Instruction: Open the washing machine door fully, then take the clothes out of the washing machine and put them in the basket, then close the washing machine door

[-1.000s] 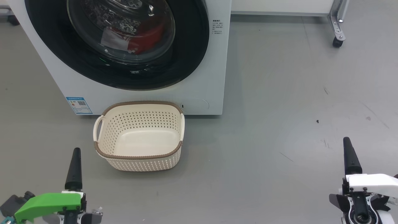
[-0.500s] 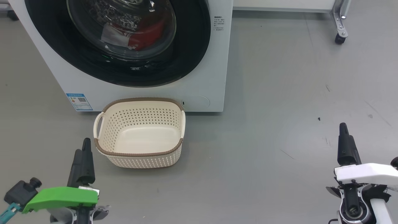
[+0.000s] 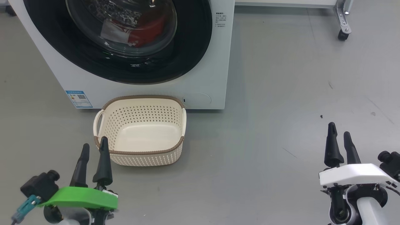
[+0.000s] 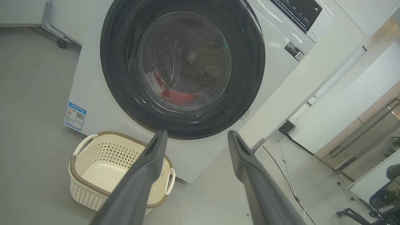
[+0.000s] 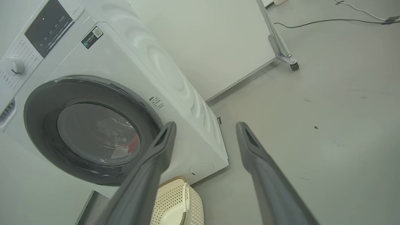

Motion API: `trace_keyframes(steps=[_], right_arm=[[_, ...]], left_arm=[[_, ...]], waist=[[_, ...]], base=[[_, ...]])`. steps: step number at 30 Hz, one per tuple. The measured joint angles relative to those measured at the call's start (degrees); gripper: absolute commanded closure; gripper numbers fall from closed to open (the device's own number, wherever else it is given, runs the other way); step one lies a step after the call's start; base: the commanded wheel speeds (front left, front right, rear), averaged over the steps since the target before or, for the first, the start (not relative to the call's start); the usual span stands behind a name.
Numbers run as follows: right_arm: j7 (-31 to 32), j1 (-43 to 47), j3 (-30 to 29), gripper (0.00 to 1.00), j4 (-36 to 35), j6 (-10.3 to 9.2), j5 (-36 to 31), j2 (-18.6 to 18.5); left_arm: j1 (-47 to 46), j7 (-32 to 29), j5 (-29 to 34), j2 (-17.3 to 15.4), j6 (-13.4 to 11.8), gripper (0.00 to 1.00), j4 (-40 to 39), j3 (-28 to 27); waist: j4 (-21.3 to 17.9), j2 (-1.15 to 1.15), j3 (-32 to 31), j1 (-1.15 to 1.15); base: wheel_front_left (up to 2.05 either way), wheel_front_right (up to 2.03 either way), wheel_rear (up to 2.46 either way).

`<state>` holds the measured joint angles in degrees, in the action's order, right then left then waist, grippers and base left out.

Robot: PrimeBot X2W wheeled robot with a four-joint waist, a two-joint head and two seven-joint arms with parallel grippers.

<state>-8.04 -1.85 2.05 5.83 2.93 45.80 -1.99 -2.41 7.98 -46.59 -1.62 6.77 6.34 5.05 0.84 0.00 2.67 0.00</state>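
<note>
1. A white front-loading washing machine (image 3: 215, 62) stands on a grey floor (image 3: 281, 93), at the upper left of the head view.
2. The washing machine door (image 3: 193, 47), round with a wide glossy black rim and a bulging glass window, is shut flat against the machine's front.
3. The clothes (image 3: 147, 29) lie inside the drum behind the glass: red fabric with a patch of white, low in the window.
4. A small blue label sticker (image 3: 78, 98) sits at the lower left corner of the machine's front.
5. The cream basket (image 3: 140, 97), with perforated sides and a brown rim, stands upright on the floor just in front of the machine, below the door.
6. The left pincer (image 3: 94, 142), under a green cover, is at the lower left, near the basket's near left corner. Its two dark fingers are spread wide and hold nothing.
7. The right pincer (image 3: 338, 128), under a white cover, is at the lower right, well apart from the basket. Its fingers are also spread wide and hold nothing.
8. The right wrist view shows the machine's dark control panel (image 5: 48, 28) and a round dial (image 5: 14, 65) above the door.
9. A caster wheel (image 3: 342, 35) on a metal frame stands at the far right.
</note>
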Motion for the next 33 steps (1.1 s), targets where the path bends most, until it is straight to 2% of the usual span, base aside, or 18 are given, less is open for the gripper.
trace_keyframes(steps=[9, 16, 30, 33], right_arm=[[-1.9, 0.0, 2.7, 0.00, 0.4, -1.66, -9.4, -0.5], [-3.0, 0.0, 4.2, 0.00, 0.8, -3.10, -15.6, -0.7], [-5.6, -0.1, 8.5, 0.00, 4.2, -4.70, -27.4, -0.9], [-6.0, -0.1, 9.1, 0.00, 4.6, -5.04, -28.7, -0.9]], left_arm=[[0.0, 1.8, 10.7, -0.2, -1.5, 0.00, -0.6, 2.2], [0.1, 3.3, 20.4, -0.3, -4.1, 0.00, 0.8, 4.1], [0.1, 5.9, 31.0, -0.4, -7.7, 0.00, 2.3, 5.6], [0.2, 6.3, 30.9, -0.4, -7.8, 0.00, 3.2, 5.8]], waist=[[-0.1, 0.00, 0.5, 0.00], [-0.3, 0.00, 0.8, 0.00], [-0.9, 0.00, 0.8, 0.00], [-0.9, 0.00, 0.7, 0.00]], base=[[0.00, 0.00, 0.00], [0.00, 0.00, 0.00], [0.00, 0.00, 0.00], [0.00, 0.00, 0.00]])
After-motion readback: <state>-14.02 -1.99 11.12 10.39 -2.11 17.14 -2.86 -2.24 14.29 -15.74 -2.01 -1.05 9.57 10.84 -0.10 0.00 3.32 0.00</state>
